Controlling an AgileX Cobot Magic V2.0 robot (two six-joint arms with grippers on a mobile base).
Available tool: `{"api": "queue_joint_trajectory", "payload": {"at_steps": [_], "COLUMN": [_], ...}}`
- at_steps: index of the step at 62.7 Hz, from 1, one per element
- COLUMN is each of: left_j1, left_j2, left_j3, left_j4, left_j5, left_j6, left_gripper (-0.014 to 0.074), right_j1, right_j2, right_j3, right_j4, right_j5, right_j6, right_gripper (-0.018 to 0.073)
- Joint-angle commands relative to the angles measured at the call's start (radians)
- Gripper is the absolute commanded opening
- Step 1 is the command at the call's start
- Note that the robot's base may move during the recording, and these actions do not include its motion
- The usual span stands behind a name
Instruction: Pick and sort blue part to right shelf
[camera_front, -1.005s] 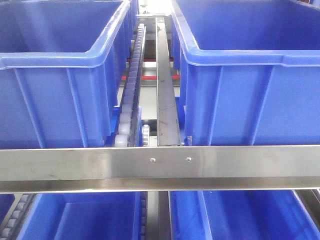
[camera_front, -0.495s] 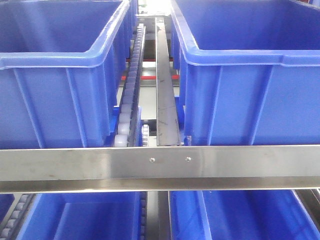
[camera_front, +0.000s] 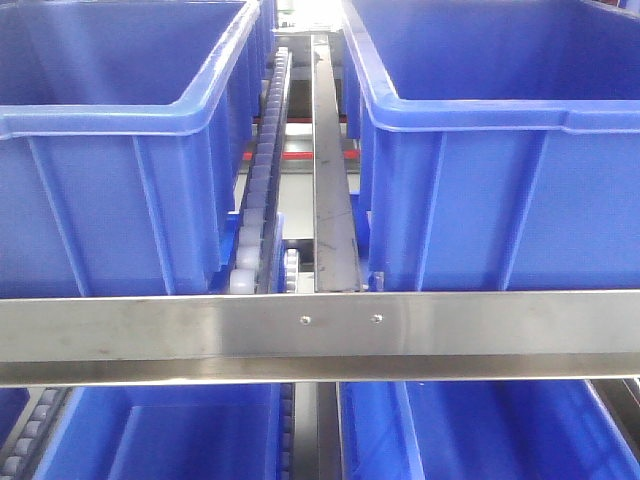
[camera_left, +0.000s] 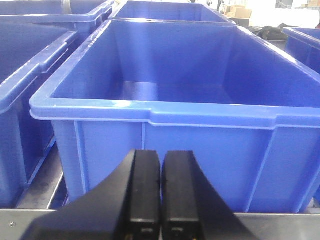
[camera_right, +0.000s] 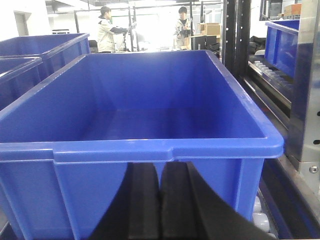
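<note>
The blue part is out of view in every frame. The right shelf (camera_front: 320, 335) fills the front view: a stainless-steel rack with a front rail and large open blue bins. My left gripper (camera_left: 160, 157) is shut with nothing between its black fingers, just in front of the wall of an empty blue bin (camera_left: 160, 107). My right gripper (camera_right: 160, 167) is also shut and empty, pointing at the front wall of another empty blue bin (camera_right: 140, 147).
A roller track (camera_front: 262, 190) and a steel divider (camera_front: 330, 170) run between the upper left bin (camera_front: 110, 120) and upper right bin (camera_front: 500, 120). More bins sit on the tier below. A perforated upright (camera_right: 305, 90) stands right of my right gripper. Two people (camera_right: 106, 30) stand far behind.
</note>
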Motion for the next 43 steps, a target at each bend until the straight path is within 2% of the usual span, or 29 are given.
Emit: {"api": "queue_joint_trajectory", "payload": {"at_steps": [1, 43], "left_j1": [-0.007, -0.007], "left_j2": [-0.022, -0.022], "left_j3": [0.022, 0.022], "left_j4": [-0.01, -0.01], "left_j5": [-0.094, -0.094], "left_j6": [0.001, 0.001], "left_gripper": [0.0125, 0.0125], "right_j1": [0.001, 0.001], "right_j2": [-0.022, -0.022], "right_j3": [-0.023, -0.023], "right_j4": [-0.008, -0.008], "right_j5": [-0.082, -0.082], "right_j6": [-0.001, -0.001], "right_gripper": [0.0048, 0.0048]}}
